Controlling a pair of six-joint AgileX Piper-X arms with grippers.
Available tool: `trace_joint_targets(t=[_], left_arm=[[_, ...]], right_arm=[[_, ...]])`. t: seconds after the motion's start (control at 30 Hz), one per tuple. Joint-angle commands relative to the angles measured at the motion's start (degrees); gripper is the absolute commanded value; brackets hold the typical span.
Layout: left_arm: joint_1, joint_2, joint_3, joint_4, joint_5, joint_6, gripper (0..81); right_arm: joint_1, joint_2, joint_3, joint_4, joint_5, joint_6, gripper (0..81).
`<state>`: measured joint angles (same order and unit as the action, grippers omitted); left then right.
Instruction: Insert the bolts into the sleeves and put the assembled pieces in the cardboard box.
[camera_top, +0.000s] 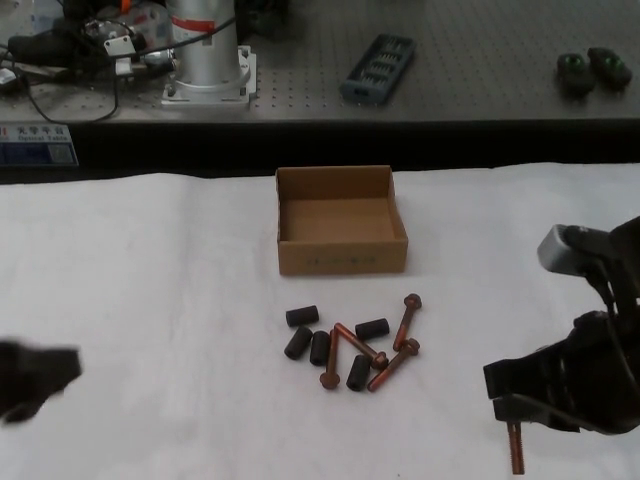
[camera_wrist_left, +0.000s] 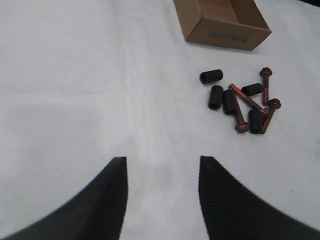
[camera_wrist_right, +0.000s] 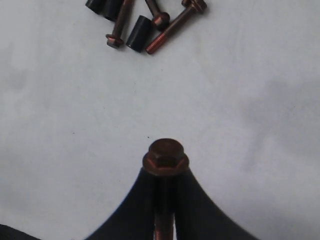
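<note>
Bolt held between right gripper jaws. Loose bolts and sleeves lie ahead of those jaws and of left gripper jaws. Cardboard box lies beyond them.

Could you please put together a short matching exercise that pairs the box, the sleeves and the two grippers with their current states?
Things:
1. cardboard box
2. sleeves
3. left gripper
4. right gripper

States:
a. shut on a bolt
b. empty
c. open, holding nothing
d. lying loose among bolts

Pairs: 1-b, 2-d, 3-c, 4-a
</note>
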<state>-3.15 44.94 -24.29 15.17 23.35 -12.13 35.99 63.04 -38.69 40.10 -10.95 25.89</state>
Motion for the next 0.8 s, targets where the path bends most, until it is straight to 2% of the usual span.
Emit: trace_joint_targets(t=[0.0,0.3,0.57,0.67,0.77], left_arm=[[-5.2,14.1,-9.5,-0.6,0.5,2.4,33.5],[-17.5,37.7,-28.0,4.2,-0.9,9.4,33.5],[-22.7,48.9,-35.2,6.2,-4.8,9.6,33.5],[-24.7,51.9,-36.6,6.2,-8.1,11.8,33.5],[-26.0,54.6,-37.8,6.2,-8.1,14.1,33.5]], right_arm=[[0.1,-1.9,-0.1,-0.1,-0.5,-1.5,1.9],[0.1,-6.6,-0.1,1.5,-0.7,-3.6,1.9],[0.1,-9.1,-0.1,2.4,-0.7,-5.8,1.9],[0.1,-9.1,-0.1,2.4,-1.5,-5.8,1.9],[0.1,-9.1,-0.1,2.4,-2.1,-6.4,1.9]])
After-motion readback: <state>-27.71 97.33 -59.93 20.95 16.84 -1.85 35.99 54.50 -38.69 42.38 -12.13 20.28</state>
